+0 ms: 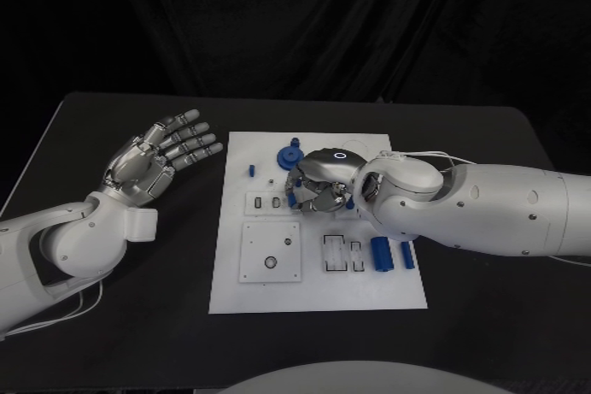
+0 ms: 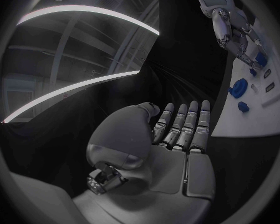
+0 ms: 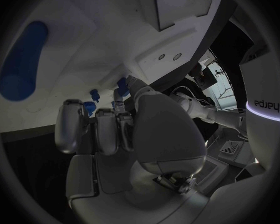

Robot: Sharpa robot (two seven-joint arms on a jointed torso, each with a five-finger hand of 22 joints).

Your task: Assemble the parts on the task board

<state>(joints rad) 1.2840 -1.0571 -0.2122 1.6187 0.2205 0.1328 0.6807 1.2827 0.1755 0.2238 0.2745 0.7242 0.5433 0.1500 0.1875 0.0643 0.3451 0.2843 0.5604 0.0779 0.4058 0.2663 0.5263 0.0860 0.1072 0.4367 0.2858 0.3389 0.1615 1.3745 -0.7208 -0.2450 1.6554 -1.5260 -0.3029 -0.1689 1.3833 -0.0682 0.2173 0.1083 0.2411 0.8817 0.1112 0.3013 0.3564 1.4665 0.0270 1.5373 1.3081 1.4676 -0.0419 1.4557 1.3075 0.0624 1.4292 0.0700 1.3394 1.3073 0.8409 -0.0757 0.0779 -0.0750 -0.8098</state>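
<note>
- Head view: we see the task board (image 1: pixel 318 291) in the middle of the black table (image 1: pixel 493 326). Our right hand (image 1: pixel 323 182) hangs over the board's centre, fingers curled downward; we cannot tell whether they clamp anything. A blue gear-like part (image 1: pixel 289 157) sits at about eleven o'clock from that hand, and two blue cylinders (image 1: pixel 394 254) lie side by side at about five o'clock from it. Our left hand (image 1: pixel 158 152) is held off the board at its nine o'clock side, palm sideways, fingers apart and holding nothing.
- Left wrist view: our left hand (image 2: pixel 177 134) is flat and bare, fingers straight. Beyond it lie the board (image 2: pixel 252 119), the blue gear-like part (image 2: pixel 238 88), and the right hand (image 2: pixel 236 35) reaching down.
- Right wrist view: our right hand (image 3: pixel 121 134) has its fingers bent close over the board (image 3: pixel 102 50); small blue pieces (image 3: pixel 90 107) show at the fingertips, contact unclear. A blue cylinder (image 3: pixel 22 59) lies well apart.
</note>
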